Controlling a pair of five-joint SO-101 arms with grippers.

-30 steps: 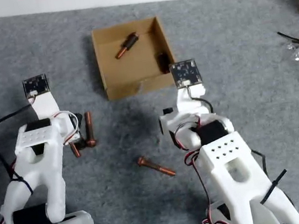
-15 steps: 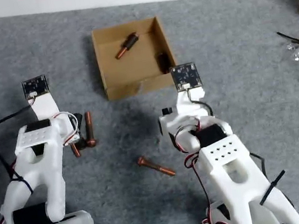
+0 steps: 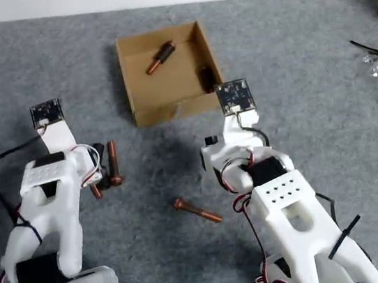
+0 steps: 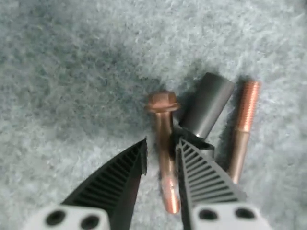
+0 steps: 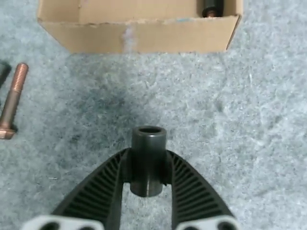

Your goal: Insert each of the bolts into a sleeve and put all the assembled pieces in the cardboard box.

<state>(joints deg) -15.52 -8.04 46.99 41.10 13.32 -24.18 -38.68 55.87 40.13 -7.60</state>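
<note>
On the grey table (image 3: 326, 115) the left arm (image 3: 49, 196) fills the eight o'clock side and the right arm (image 3: 282, 206) the five o'clock side, with the cardboard box (image 3: 168, 91) at twelve, already holding one assembled piece (image 3: 160, 57) and a second dark piece (image 3: 205, 76) at its three o'clock wall. The right gripper (image 5: 147, 155) is clamped on an empty sleeve (image 5: 148, 139), bore facing outward, just short of the box's near wall. The grip sits low on the sleeve, so I judge that a bolt pushed in off-axis could tilt it or squeeze it out of the fingers, and a forward drift could knock the wall. The left gripper (image 4: 162, 143) has its jaws apart, straddling the shank of a bolt (image 4: 162, 103). A loose sleeve (image 4: 207, 105) lies at or against the outer finger, and I cannot tell whether they touch. A second bolt (image 4: 244, 120) lies just beyond it. The main risk is here: closing could catch the loose sleeve along with the shank, or shove the sleeve and second bolt aside. A round shank gripped at mid-length may also roll or swing, spoiling alignment with the waiting bore. A last bolt (image 3: 197, 210) lies loose near six o'clock, close to the right arm, where a sweep could send it rolling.
</note>
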